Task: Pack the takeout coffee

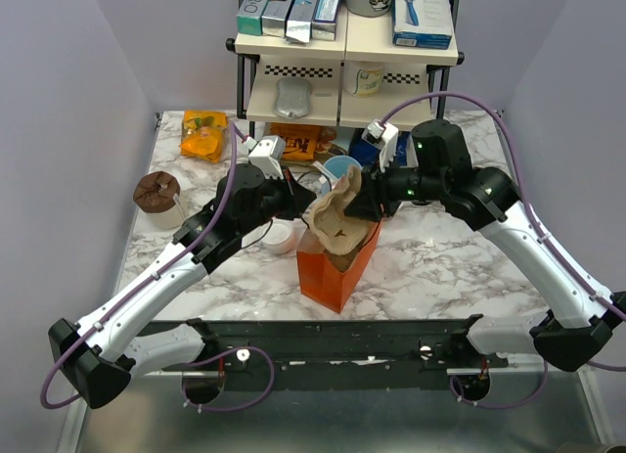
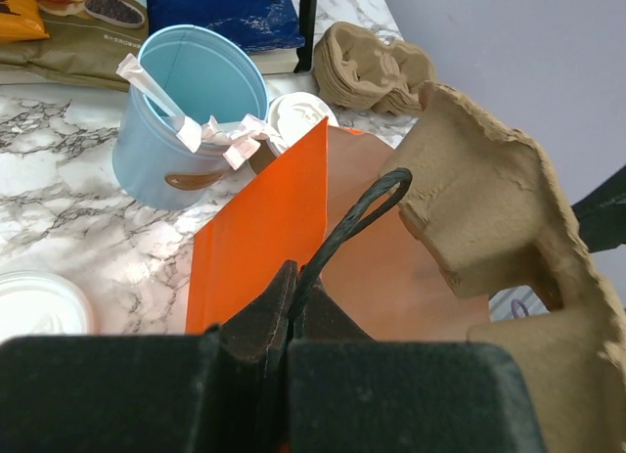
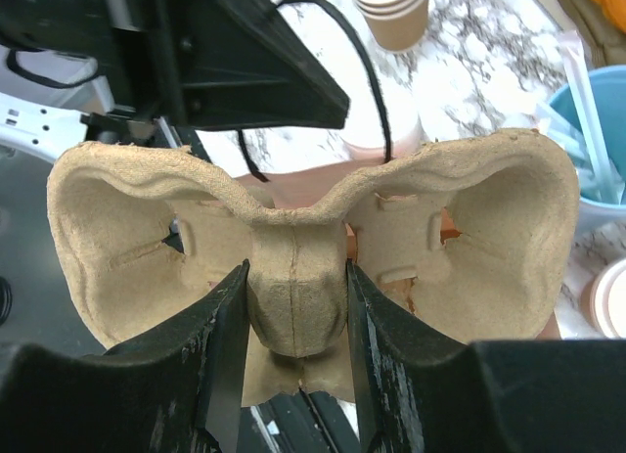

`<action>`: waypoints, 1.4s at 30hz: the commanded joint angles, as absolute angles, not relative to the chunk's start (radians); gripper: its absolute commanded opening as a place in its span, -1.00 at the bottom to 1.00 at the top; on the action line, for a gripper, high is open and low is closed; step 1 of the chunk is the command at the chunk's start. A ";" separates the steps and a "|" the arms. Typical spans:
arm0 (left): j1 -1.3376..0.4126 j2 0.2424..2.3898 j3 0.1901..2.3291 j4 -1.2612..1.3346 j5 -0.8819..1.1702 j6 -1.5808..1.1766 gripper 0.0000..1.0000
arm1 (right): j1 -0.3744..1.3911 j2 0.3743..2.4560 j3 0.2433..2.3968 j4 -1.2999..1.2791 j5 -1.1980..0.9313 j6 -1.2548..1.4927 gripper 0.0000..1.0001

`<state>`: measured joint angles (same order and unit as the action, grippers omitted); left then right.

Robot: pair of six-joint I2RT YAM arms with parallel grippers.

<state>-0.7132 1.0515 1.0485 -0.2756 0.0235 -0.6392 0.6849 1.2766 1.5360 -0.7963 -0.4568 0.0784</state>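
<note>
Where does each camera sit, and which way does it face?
Top external: above and behind the arms, looking down at the table; both arms show, meeting over the orange bag.
Left wrist: on the left arm, looking past the left gripper, shut on the bag handle, toward the blue cup.
Right wrist: on the right arm, looking past the right gripper, clamped on the cup carrier.
Shared: all three show the cup carrier.
</note>
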 commanded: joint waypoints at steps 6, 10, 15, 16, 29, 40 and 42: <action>-0.706 1.043 1.035 -0.272 0.067 -0.621 -1.00 | 0.672 1.307 1.523 -0.874 -0.419 0.054 -0.23; -0.706 1.042 1.034 -0.270 0.069 -0.621 -1.00 | 0.672 1.316 1.526 -0.874 -0.384 0.060 -0.23; -0.701 1.042 1.035 -0.278 0.072 -0.626 -1.00 | 0.672 1.305 1.491 -0.877 -0.312 0.026 -0.23; -0.701 1.040 1.035 -0.278 0.074 -0.626 -1.00 | 0.672 1.307 1.485 -0.882 -0.304 0.020 -0.23; -0.698 1.048 1.055 -0.282 0.097 -0.617 -1.00 | 0.672 1.318 1.417 -0.885 -0.287 -0.072 -0.23; -0.696 1.072 1.075 -0.268 0.129 -0.621 -1.00 | 0.726 1.373 1.411 -0.956 -0.155 -0.098 -0.23; -0.696 1.071 1.075 -0.268 0.123 -0.623 -1.00 | 0.733 1.377 1.401 -0.960 -0.146 -0.103 -0.23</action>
